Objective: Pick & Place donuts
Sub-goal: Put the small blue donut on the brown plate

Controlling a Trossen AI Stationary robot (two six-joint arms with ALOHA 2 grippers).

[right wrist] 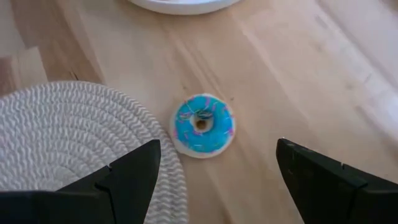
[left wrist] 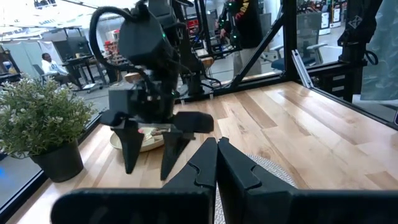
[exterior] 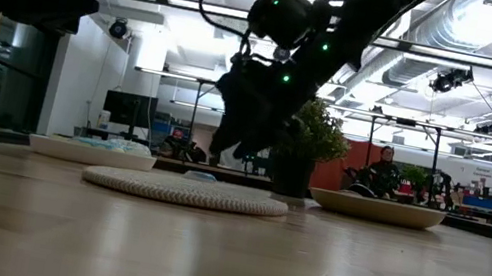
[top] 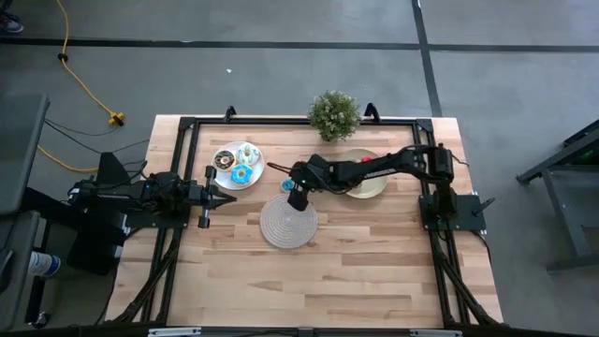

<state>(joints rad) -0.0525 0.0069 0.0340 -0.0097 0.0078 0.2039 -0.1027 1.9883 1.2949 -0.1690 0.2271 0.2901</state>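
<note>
A blue-iced donut (right wrist: 203, 124) lies flat on the bare wood just off the edge of the round woven mat (right wrist: 68, 143); it also shows in the low view (exterior: 200, 177). My right gripper (right wrist: 219, 149) hangs open above it, one finger on either side, touching nothing; in the high view it is over the mat's far edge (top: 294, 194). A white plate (top: 253, 178) holds several donuts, one of them blue (top: 241, 173). A red donut (top: 363, 159) lies on the cream-yellow plate (top: 370, 187). My left gripper (top: 225, 198) is shut and empty, left of the mat.
A potted plant (top: 334, 114) stands at the table's far edge between the two plates. The mat (top: 288, 222) lies mid-table. Bare wood stretches toward the near edge. Black frame rails run along the table's sides. People show in the room beyond the table.
</note>
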